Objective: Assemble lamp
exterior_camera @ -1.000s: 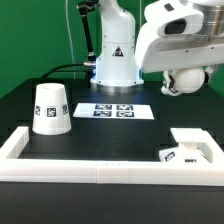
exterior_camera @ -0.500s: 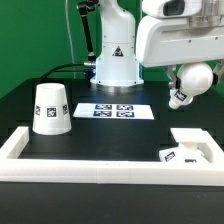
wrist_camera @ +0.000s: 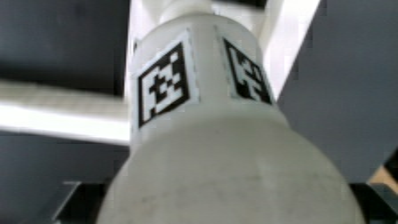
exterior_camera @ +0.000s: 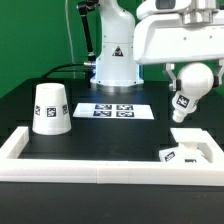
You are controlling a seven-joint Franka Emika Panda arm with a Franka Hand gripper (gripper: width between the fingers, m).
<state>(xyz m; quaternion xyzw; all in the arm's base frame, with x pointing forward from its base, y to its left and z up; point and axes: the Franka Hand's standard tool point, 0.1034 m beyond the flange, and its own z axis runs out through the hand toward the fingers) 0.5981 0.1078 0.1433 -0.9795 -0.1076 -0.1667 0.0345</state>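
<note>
While aloft, clear of the base [exterior_camera: 195,150], bulb [exterior_camera: 191,80] neck-down in end effector [exterior_camera: 187,70].

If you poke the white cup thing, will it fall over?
The shade stands on its wider end, so it would probably slide before tipping. It looks like plain white plastic, so likely light and stiff. Knocked on its side, its round tapered wall might roll in a curve.

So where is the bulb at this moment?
In the exterior view the bulb is held in the air on that view's right, above and clear of the square base lying in the white frame's right corner.
</note>
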